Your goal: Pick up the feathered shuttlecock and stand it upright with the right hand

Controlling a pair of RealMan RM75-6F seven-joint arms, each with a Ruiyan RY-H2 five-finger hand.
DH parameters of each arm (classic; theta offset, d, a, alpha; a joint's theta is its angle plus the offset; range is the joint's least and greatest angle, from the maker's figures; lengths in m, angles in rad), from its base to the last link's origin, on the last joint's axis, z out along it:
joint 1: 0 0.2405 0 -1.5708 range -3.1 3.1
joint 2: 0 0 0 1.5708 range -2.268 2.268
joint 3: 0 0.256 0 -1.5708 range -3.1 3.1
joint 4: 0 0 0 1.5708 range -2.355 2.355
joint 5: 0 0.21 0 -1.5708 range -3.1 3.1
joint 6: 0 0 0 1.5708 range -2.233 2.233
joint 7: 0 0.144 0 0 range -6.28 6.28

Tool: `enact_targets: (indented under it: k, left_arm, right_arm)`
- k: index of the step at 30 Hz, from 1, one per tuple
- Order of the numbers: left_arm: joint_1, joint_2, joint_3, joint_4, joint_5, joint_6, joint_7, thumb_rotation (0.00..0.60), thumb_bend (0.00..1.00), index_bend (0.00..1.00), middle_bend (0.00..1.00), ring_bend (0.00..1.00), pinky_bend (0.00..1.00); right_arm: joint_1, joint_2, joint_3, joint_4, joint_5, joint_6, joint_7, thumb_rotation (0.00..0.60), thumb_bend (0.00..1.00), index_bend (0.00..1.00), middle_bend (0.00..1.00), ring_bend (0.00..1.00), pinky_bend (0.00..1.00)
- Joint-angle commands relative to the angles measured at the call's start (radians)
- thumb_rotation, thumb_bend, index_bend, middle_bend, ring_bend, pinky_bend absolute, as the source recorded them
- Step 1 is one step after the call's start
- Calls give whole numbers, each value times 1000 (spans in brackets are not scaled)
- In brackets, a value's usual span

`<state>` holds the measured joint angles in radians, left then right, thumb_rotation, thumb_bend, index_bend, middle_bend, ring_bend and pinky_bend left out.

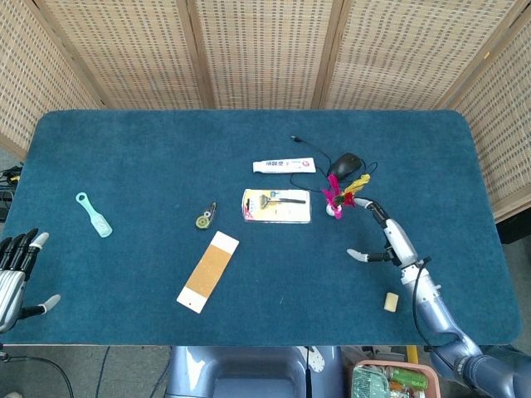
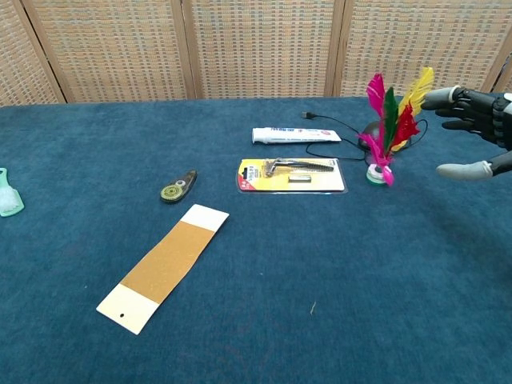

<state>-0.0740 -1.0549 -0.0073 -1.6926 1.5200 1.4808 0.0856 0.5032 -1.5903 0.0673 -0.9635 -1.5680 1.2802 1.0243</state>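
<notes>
Your right hand point(image 1: 388, 239) is spread and holds nothing. The shuttlecock sits on the blue surface point(image 1: 166, 157) between the razor pack point(image 1: 276, 206) and the mouse point(image 1: 344, 167). Your left hand point(image 1: 17, 274) rests at the surface's near-left edge.
</notes>
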Motion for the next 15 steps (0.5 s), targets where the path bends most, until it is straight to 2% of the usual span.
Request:
enact_targets:
  k: [1, 6, 9, 13, 15]
  left_arm:
    - [2, 0, 2, 0, 5, 3, 0, 600, 0, 0, 0, 0, 0]
    - [4, 1, 3, -1, 8, 8, -2, 600, 0, 0, 0, 0, 0]
    - [6, 1, 1, 0, 7, 12, -3, 600, 0, 0, 0, 0, 0]
    - [11, -6, -8, 5, 2, 30, 11, 600, 0, 0, 0, 0, 0]
    - [14, -10, -9, 7, 3, 38, 16, 600, 0, 0, 0, 0, 0]
  right_arm:
    - [-10, 24, -12, -21, -11, 9, -30, 600, 0, 98, 92, 0, 33]
    - [-22, 61, -7, -64, -18, 46, -59, 600, 0, 98, 91, 0, 25]
    - [-33, 97, -10, -98, -27, 70, -97, 600, 0, 89, 49, 0, 5]
    - [-63, 192, -44, -158, -65, 102, -319, 600, 0, 1, 0, 0, 0]
    - [-94, 256, -60, -234, -57, 104, -521, 600, 0, 0, 0, 0, 0]
